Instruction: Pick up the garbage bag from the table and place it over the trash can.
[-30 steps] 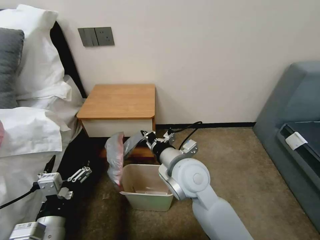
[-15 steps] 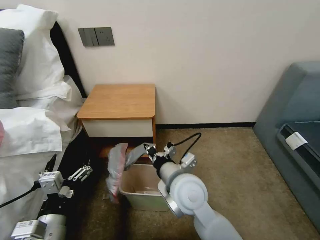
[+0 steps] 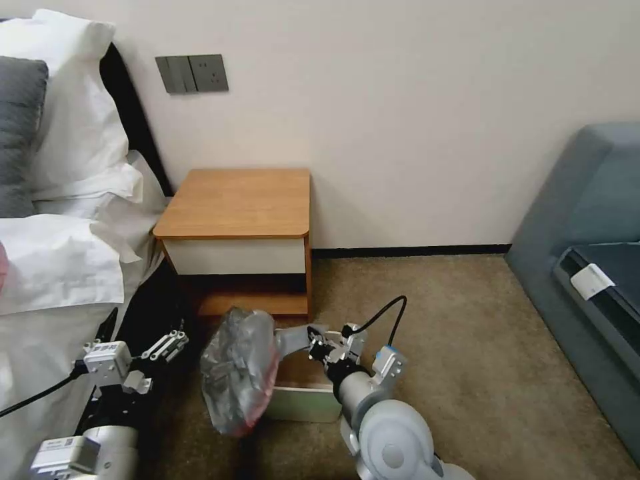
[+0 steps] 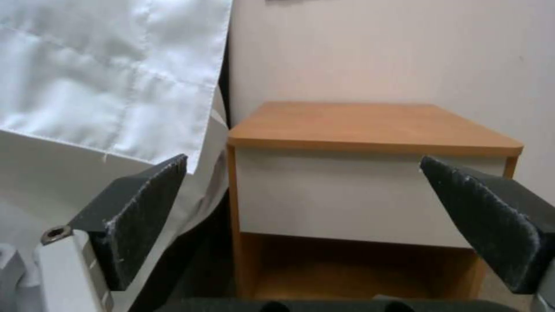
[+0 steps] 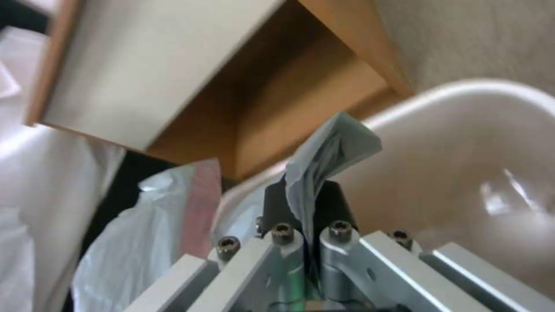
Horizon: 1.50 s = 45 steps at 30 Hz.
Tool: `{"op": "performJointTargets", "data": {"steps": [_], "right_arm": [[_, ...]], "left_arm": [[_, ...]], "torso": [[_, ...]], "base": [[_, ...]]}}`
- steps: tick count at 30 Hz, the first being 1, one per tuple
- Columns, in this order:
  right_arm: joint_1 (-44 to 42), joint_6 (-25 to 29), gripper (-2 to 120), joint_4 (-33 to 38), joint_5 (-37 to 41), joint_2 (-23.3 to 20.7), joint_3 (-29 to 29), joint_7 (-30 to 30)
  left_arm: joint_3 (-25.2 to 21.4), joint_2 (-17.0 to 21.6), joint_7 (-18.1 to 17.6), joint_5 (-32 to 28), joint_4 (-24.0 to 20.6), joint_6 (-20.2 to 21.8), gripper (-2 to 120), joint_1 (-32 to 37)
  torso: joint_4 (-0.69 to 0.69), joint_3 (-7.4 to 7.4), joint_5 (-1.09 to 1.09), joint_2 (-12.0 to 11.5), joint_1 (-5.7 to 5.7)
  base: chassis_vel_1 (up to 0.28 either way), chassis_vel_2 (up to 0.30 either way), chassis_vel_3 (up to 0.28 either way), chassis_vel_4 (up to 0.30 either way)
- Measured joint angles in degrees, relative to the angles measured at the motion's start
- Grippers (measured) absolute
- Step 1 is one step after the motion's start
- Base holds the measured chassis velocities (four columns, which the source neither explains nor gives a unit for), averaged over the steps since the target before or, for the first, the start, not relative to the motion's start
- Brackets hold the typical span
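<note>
My right end effector (image 5: pixel 305 203) pinches the bag (image 3: pixel 240 370) by a thin, limp, slippery edge beside the bin (image 3: pixel 303 400); my left end effector (image 4: pixel 324 225) hangs wide open.

White pillows (image 3: pixel 73 113) are stacked at nine to ten o'clock in the head view, with a dark grey cushion (image 3: pixel 20 133) leaning against them at the far edge. White bedding (image 3: pixel 57 263) spreads below them, and a fold of white sheet (image 4: pixel 110 69) hangs at ten o'clock in the left wrist view. A black headboard (image 3: pixel 130 113) rises behind the pillows. On the cream wall (image 3: pixel 413 120), a grey switch and socket plate (image 3: pixel 192 73) sits at eleven o'clock. Brown carpet (image 3: pixel 467 320) covers the floor, edged by a dark skirting strip (image 3: pixel 413 251). A grey-blue sofa (image 3: pixel 587 220) stands at three o'clock, with a white tag (image 3: pixel 592 281) on its dark seat.
</note>
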Motion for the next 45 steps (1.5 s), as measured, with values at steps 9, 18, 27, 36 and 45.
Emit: {"op": "performJointTargets", "data": {"steps": [9,18,27,36,45], "right_arm": [[0.3,-3.2,22,0.4,5.5,-1.0,1.3,5.4],[1.5,-4.1,54,3.9,11.1,-2.5,2.5,9.1],[0.4,-4.1,83,8.2,13.2,-5.1,4.9,10.1],[-5.6,-5.7,100,12.3,13.7,-7.2,14.3,8.2],[-10.0,-6.0,100,13.8,10.5,-6.7,20.8,5.7]], "left_arm": [[0.3,-0.1,0.0,0.1,0.7,0.0,100,-0.5],[0.7,0.1,0.1,0.1,1.2,0.7,100,-1.4],[0.8,0.6,0.1,0.1,1.5,1.0,100,-1.5],[4.2,2.0,-0.1,0.0,1.0,4.0,100,-1.5],[16.2,6.2,-6.6,1.2,2.3,11.7,100,-2.4]], "torso": [[-0.01,0.00,0.00,0.0,0.00],[-0.01,0.00,0.00,0.0,0.00],[0.00,0.00,0.01,0.0,0.00],[-0.01,0.00,0.01,0.0,0.00],[-0.01,0.00,0.00,0.0,0.00]], "base": [[0.000,0.000,0.000,0.000],[0.000,0.000,0.000,0.000],[0.000,0.000,0.000,0.000],[0.000,0.000,0.000,0.000],[0.000,0.000,0.000,0.000]]}}
